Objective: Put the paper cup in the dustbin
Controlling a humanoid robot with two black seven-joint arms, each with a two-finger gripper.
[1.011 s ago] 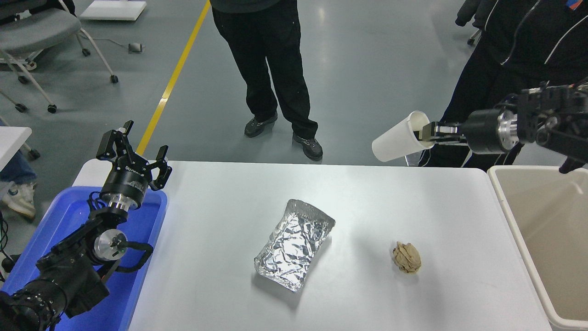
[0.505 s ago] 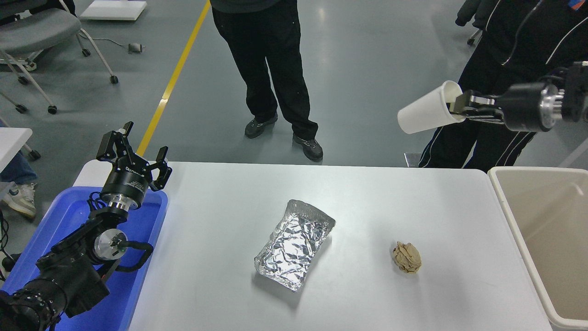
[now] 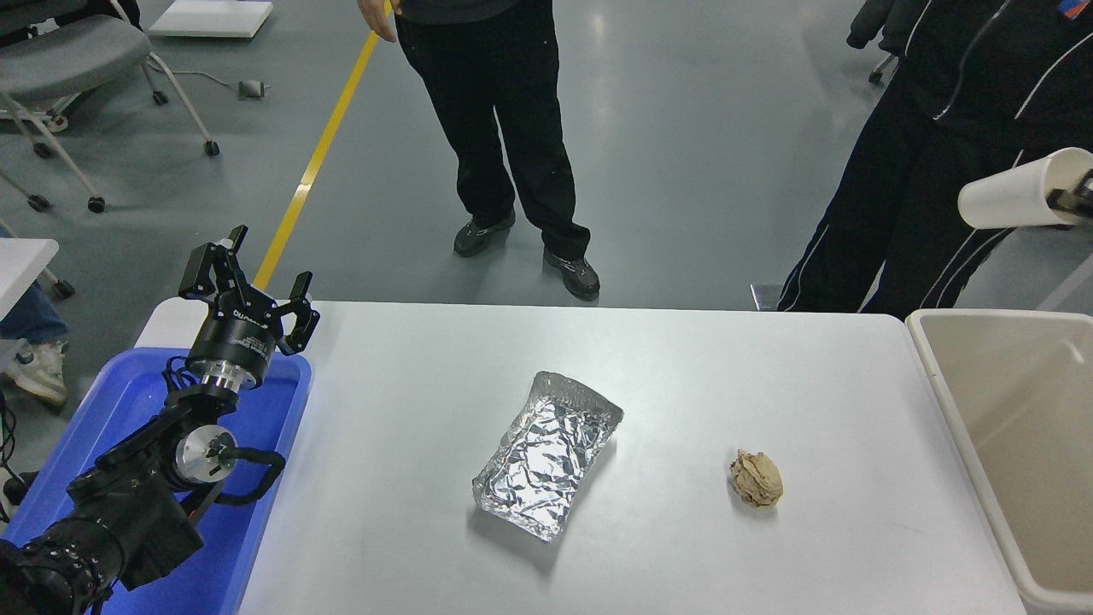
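Note:
The white paper cup [image 3: 1012,202] hangs in the air at the far right edge of the picture, on its side with its bottom pointing left. My right gripper [image 3: 1071,199] is shut on the cup's rim; only a sliver of it shows at the picture's edge. The cup is up above and behind the far end of the beige dustbin [image 3: 1025,410], which stands against the table's right end. My left gripper [image 3: 248,278] is open and empty, parked over the blue tray at the lower left.
A crinkled foil pouch [image 3: 546,453] lies mid-table and a crumpled brown paper ball [image 3: 756,479] to its right. A blue tray [image 3: 256,512] is at the left. Two people [image 3: 504,128] stand beyond the white table [image 3: 683,367], one close behind the cup.
My right arm has carried the cup up and to the right, from beyond the table's far edge to over the bin's far end, and has mostly left the picture. The left arm has not moved.

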